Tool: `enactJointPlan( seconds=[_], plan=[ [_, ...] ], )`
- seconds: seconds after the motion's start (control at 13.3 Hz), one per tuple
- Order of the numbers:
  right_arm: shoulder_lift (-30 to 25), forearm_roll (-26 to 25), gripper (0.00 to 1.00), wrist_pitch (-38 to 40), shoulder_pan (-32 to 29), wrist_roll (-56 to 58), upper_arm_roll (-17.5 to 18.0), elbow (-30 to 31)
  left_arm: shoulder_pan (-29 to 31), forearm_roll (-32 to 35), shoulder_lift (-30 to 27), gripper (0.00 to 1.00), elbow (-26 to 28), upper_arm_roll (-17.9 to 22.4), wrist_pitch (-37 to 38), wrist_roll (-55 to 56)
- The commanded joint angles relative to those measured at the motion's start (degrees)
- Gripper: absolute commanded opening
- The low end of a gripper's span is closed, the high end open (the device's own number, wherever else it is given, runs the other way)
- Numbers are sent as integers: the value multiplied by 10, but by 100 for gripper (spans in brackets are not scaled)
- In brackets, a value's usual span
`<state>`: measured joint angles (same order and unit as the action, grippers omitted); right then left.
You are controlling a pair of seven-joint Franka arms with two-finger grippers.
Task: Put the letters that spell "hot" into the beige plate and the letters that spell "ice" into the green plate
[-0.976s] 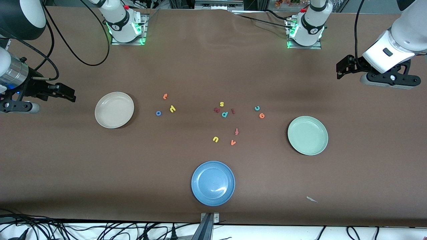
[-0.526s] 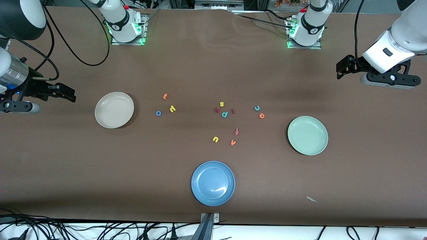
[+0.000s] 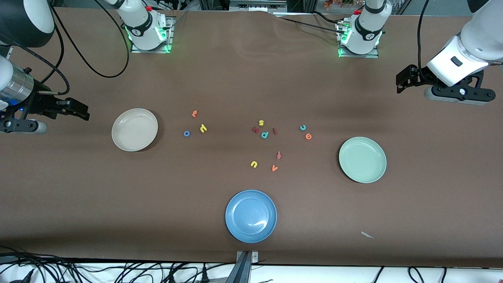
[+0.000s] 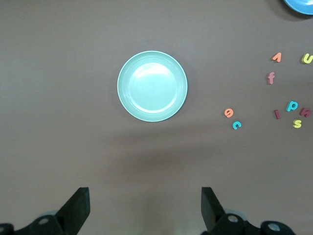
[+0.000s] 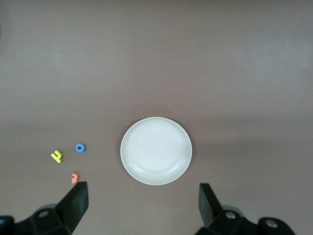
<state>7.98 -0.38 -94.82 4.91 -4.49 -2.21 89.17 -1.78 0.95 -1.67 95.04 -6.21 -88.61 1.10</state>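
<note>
The beige plate (image 3: 134, 129) (image 5: 156, 151) lies toward the right arm's end, with the orange t (image 3: 194, 113), yellow h (image 3: 202, 127) and blue o (image 3: 186, 133) beside it. Beside the green plate (image 3: 362, 159) (image 4: 152, 86), toward the left arm's end, lie the teal c (image 3: 303, 127) and orange e (image 3: 308, 136). The dark red i (image 3: 274, 131) sits mid-table. My right gripper (image 3: 80, 110) (image 5: 143, 208) hangs open and holds nothing, off the beige plate's outer edge. My left gripper (image 3: 404, 80) (image 4: 145, 210) is open too, up over the table's end.
A blue plate (image 3: 250, 215) sits nearest the front camera. Spare letters lie mid-table: yellow s (image 3: 261, 122), teal p (image 3: 265, 135), a dark red one (image 3: 255, 129), an f (image 3: 278, 155), yellow u (image 3: 254, 164), orange v (image 3: 274, 168). A paper scrap (image 3: 367, 235) lies near the front edge.
</note>
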Motion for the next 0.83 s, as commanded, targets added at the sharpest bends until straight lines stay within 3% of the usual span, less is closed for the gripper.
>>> enactJointPlan(
  seconds=[0.0, 0.75],
  plan=[
    [-2, -2, 100, -5, 0, 2, 0, 4, 1, -2, -6, 100, -3, -2, 10, -1],
    [-2, -1, 100, -4, 0, 2, 1, 4, -2, -2, -6, 100, -4, -2, 21, -1]
  ],
)
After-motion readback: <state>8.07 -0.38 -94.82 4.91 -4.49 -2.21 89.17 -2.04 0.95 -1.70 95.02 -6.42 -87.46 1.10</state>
